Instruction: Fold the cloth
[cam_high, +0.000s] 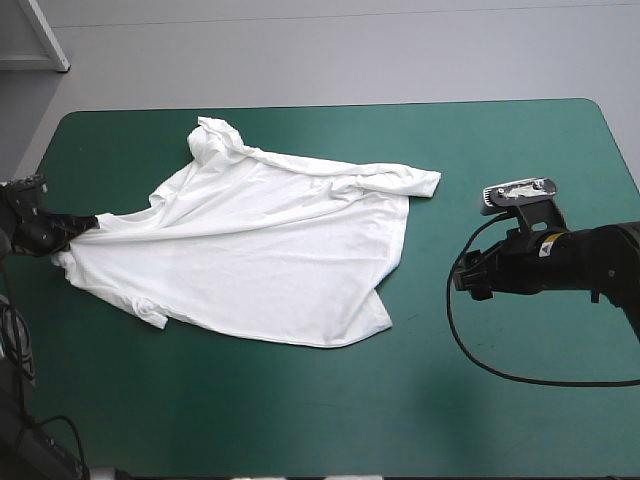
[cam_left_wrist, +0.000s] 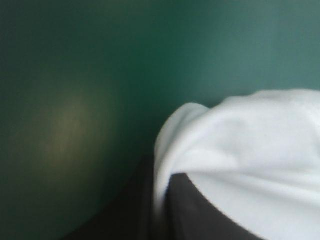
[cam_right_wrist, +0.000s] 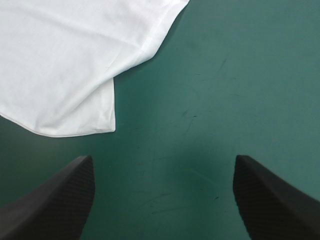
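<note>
Left pincer (cam_high: 72, 228) clamps one edge of the T-shirt (cam_high: 270, 250); right pincer (cam_right_wrist: 162, 167) gapes wide near its hem corner. Looks soft, light, floppy, so I'd pinch that corner.

Your right arm (cam_high: 590, 262) reads as a thick matte-black body, and there's a small yellow-and-white label (cam_high: 547, 250) near its wrist. On your right gripper (cam_right_wrist: 162, 160) you see two broad black fingers (cam_right_wrist: 57, 202), curved like fins, with a fine woven texture. Your left gripper (cam_high: 82, 226) shows black and blocky too.
</note>
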